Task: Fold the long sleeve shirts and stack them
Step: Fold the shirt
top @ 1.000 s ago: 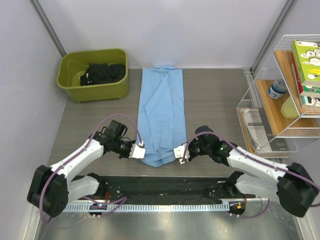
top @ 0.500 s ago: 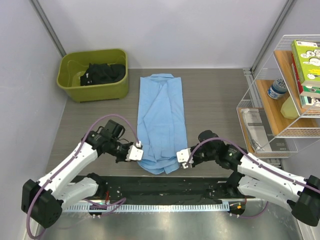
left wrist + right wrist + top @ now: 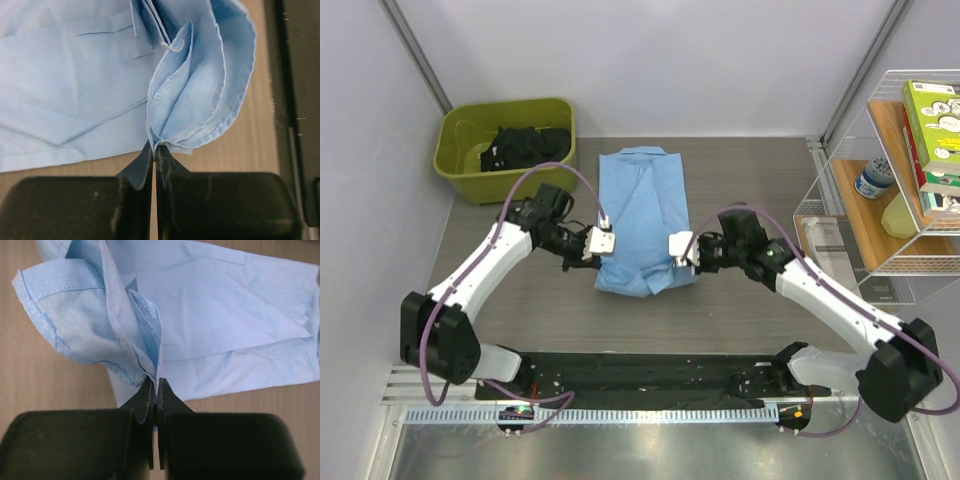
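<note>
The shirt (image 3: 642, 200) lies mid-table (image 3: 750, 190), its long axis running 12 to 6 o'clock. The left gripper (image 3: 604, 243) and right gripper (image 3: 679, 247), equally near, each pinch a hem corner. The collar lies at their 12 o'clock.

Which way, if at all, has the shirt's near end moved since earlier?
Yes. The shirt, pinched by the left gripper and right gripper, folded away from the black base plate toward the far wall.
</note>
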